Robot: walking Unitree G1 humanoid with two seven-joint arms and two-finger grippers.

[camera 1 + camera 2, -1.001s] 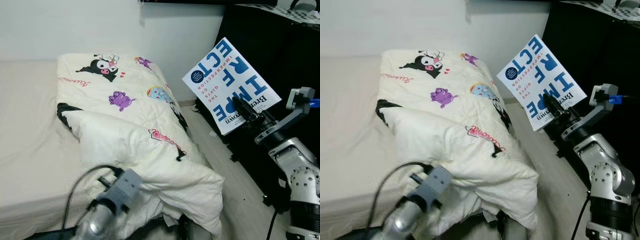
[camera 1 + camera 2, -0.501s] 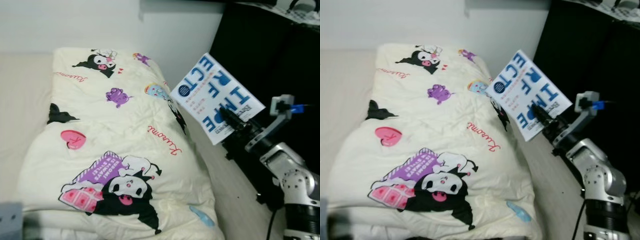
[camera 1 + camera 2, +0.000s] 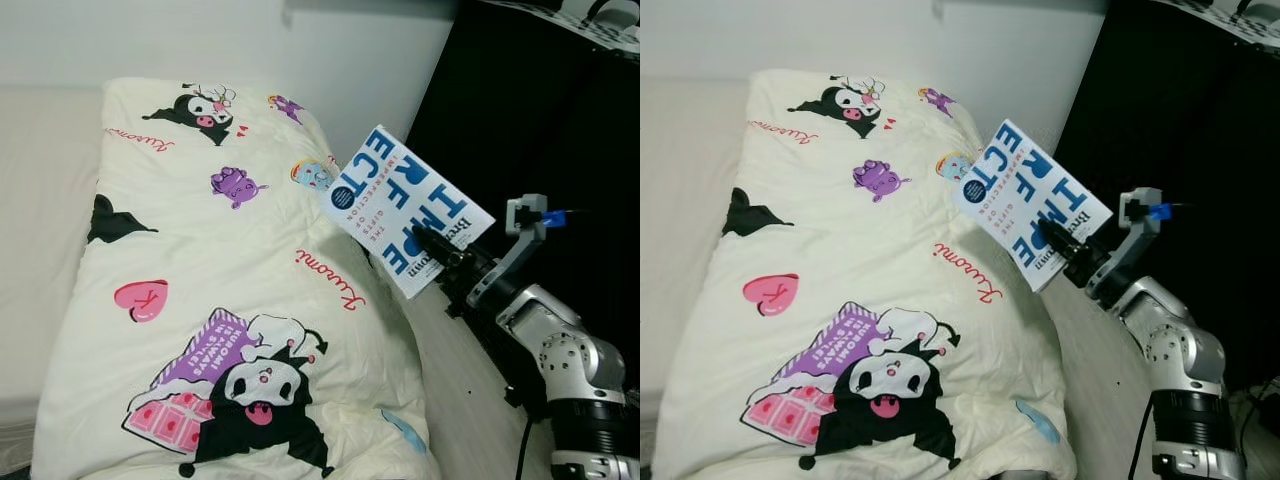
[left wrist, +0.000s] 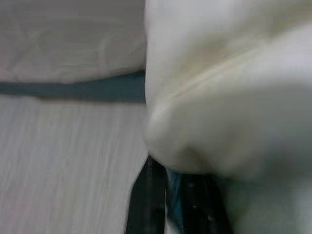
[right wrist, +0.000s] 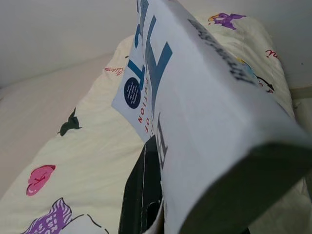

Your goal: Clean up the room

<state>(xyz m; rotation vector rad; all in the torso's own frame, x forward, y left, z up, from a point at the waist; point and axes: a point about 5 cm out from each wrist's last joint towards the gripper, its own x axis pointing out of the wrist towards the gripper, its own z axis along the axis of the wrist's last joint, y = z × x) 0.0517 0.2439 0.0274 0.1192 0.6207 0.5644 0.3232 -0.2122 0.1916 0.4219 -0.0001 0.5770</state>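
Head overlooks bed (image 3: pixel 40 200); left wrist perhaps close.

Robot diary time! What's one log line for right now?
right tool: shut on white paperback book with blue letters | book: held up beside bed | cream cartoon-print quilt: spread flat on bed

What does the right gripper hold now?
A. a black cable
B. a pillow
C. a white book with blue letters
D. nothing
C: the right gripper is shut on the lower corner of the white book with blue letters, held in the air beside the cartoon-print comforter.
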